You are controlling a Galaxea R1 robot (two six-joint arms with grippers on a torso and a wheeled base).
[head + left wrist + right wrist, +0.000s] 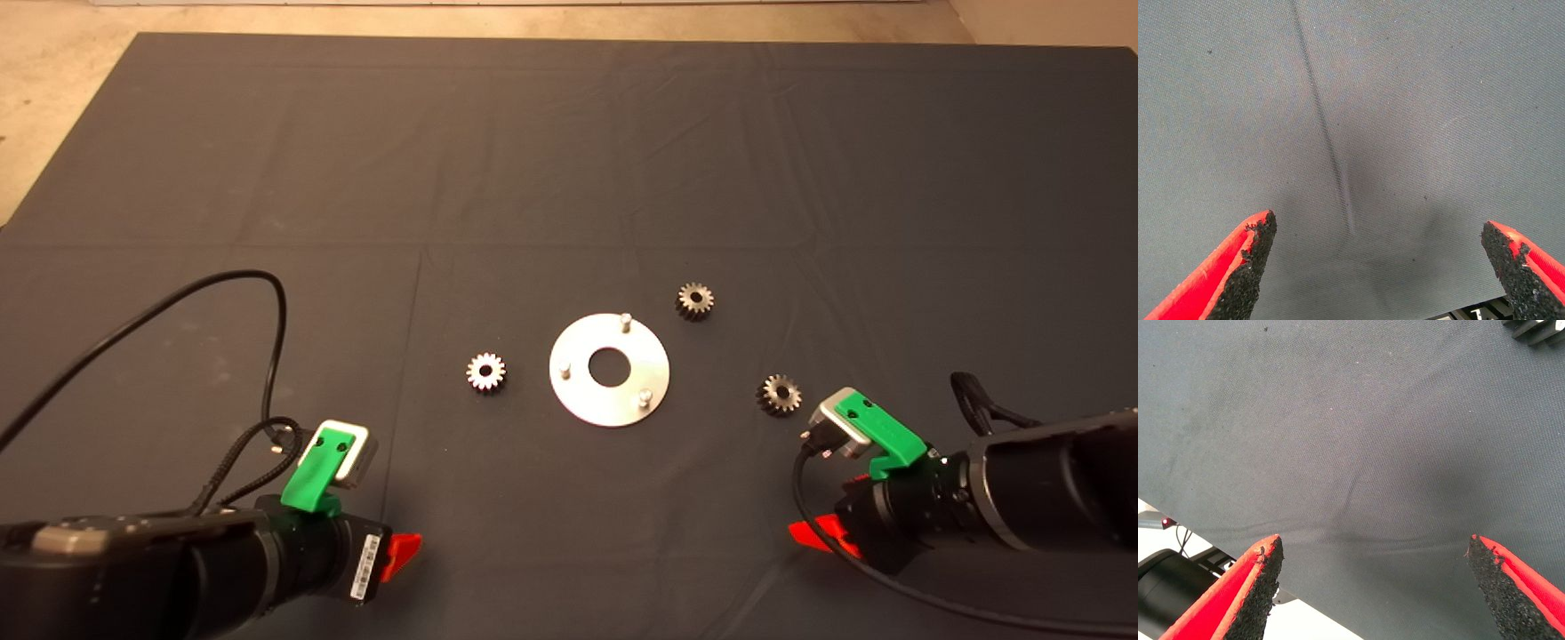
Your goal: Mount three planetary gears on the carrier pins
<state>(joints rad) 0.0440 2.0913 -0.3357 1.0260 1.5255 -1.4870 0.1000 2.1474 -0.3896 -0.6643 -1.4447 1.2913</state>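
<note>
Nearest us, our right gripper (1375, 550) and left gripper (1378, 233) hover released; we should straddle the near-right planetary gear (779, 394) squarely.

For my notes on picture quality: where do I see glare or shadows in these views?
Head view: the carrier disc shines bright, washing out its surface; the planetary gears stay readable. Left wrist view: a soft dark shadow on the mat between the open fingers. Right wrist view: similar faint shadow.

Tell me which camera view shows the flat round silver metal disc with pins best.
The head view: the flat round silver metal disc lies whole at mid-mat, all three pins visible. Both wrist views show mat, no disc.
</note>
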